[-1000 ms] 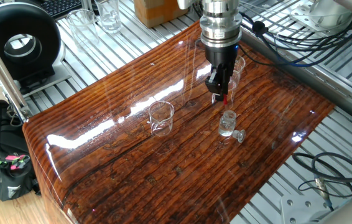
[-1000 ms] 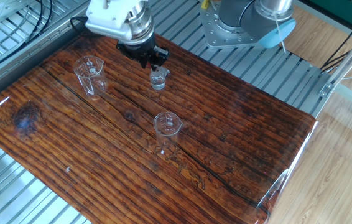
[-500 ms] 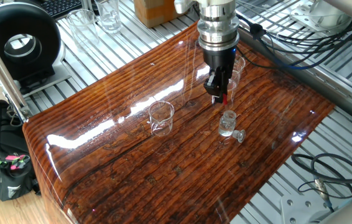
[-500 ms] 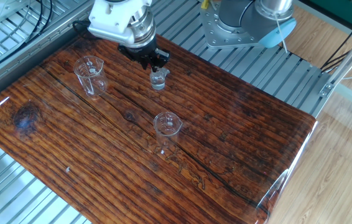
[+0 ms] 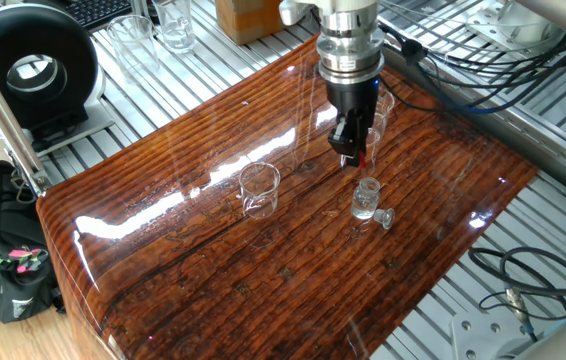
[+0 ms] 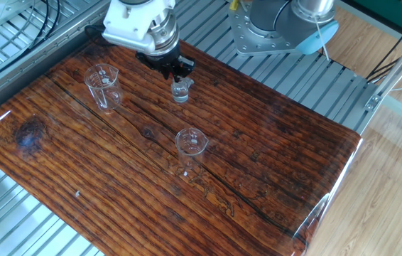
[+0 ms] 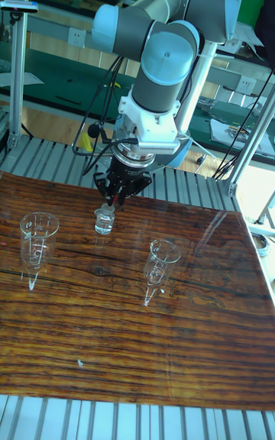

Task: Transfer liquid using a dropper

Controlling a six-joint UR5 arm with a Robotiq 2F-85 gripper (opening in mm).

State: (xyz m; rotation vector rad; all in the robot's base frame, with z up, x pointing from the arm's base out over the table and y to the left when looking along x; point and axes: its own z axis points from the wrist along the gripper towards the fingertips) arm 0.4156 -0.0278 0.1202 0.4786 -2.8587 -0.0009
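Two black fingers of the gripper (image 5: pixel 349 148) pinch the slim transparent dropper with its red bulb (image 5: pixel 361 158), hanging just above the small clear open-necked glass bottle (image 5: pixel 365 199). Its tube is almost invisible against the glossy wooden tabletop (image 5: pixel 263 270), and no liquid can be made out.

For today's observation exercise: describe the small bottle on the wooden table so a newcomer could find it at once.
Start at the robot's gripper over the far side of the wooden table. Just below it stands the small clear bottle, open, its stopper lying beside it. Unlike the beakers, it is squat and narrow-necked.
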